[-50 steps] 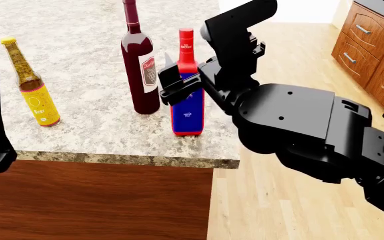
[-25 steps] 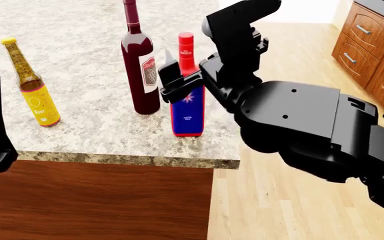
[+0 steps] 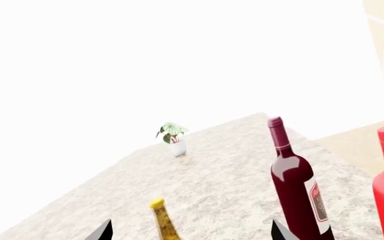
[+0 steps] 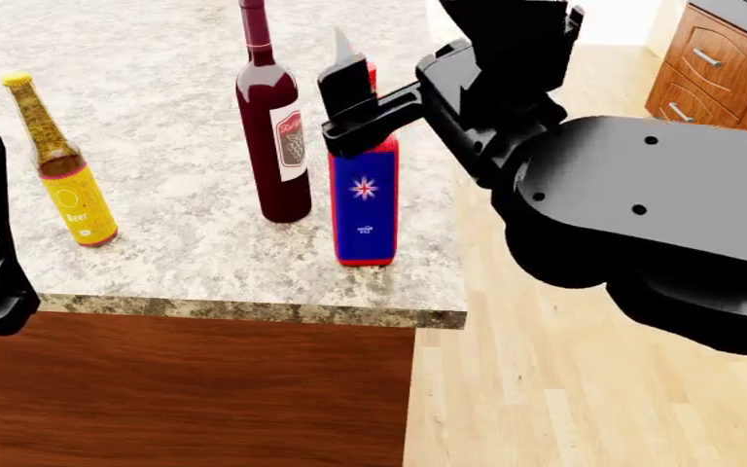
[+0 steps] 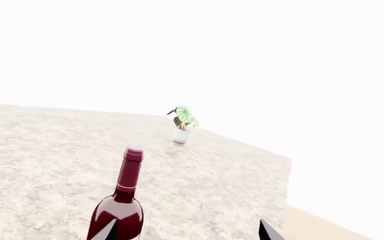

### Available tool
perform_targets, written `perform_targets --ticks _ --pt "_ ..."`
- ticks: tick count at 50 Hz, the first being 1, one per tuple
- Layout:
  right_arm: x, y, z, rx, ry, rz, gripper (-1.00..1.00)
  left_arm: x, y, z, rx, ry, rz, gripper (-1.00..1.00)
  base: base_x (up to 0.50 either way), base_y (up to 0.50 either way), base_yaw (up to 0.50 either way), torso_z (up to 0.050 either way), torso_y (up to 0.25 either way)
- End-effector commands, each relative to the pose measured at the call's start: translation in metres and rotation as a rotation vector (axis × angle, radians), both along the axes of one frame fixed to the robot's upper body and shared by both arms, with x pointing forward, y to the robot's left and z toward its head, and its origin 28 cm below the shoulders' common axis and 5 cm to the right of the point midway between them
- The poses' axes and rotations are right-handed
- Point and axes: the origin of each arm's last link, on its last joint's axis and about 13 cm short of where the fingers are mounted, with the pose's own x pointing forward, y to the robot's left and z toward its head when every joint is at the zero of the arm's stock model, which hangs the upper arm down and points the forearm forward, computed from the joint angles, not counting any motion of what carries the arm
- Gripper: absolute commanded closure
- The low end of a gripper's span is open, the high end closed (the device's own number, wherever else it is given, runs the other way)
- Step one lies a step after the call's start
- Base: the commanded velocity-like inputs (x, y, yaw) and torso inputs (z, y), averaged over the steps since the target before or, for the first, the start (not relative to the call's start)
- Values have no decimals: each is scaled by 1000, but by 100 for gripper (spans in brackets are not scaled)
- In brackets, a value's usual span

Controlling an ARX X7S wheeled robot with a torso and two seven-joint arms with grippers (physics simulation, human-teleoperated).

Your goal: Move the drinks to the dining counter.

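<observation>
Head view centre: tall dark-red wine bottle (image 4: 273,146), amber beer bottle (image 4: 62,165), blue rectangular bottle (image 4: 365,199) seemingly all stand on speckled granite counter (image 4: 179,263); right gripper (image 4: 354,92) spread, empty.

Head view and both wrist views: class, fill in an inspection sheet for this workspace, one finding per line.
Surface: dining counter, speckled granite on a dark wood base.
Job's things: wine bottle, beer bottle and blue bottle all stand upright on it.
Clutter: small potted plant far back on the counter.
Grippers: right gripper above the blue bottle, open, holding nothing; left gripper open, low by the counter's front edge.
Cables: nothing seen.
Surroundings: wood floor; orange handled cabinets.
</observation>
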Motion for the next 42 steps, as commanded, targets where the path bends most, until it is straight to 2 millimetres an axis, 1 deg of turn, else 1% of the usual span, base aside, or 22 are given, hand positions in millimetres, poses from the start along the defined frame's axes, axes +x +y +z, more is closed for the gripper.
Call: perform_targets --ticks 1,5,7,15,23,35,36,39,41,42 --pt "-30 -6 29 28 -127 -21 -100 0 -1 1 1 -3 -5 -100 0 0 0 0 0" --pt "-48 -8 41 44 -200 -33 -100 -1 -1 3 3 -7 -6 -100 0 0 0 0 0" --pt "-54 -9 44 49 -214 -29 -100 -2 -1 4 3 -9 -5 -100 0 0 0 0 0" --pt "-89 -10 63 57 -313 -10 -100 -9 -2 12 12 -33 -5 -100 0 0 0 0 0" --pt "-119 -14 73 52 -374 -18 -100 -19 -4 21 19 -62 -15 -100 0 0 0 0 0" --pt "-151 -27 86 70 -425 -87 -100 -50 -6 41 32 -131 -15 -100 0 0 0 0 0" --pt "-155 -29 88 71 -431 -95 -100 -55 -5 46 33 -145 -14 -100 0 0 0 0 0" --pt "-165 -33 95 79 -448 -112 -100 -64 -2 50 42 -167 -12 -100 0 0 0 0 0" --pt "-177 -37 101 77 -468 -136 -100 -75 1 54 44 -190 -5 -100 0 0 0 0 0" --pt "-182 -39 104 83 -474 -142 -100 -77 2 55 47 -194 -1 -100 0 0 0 0 0"
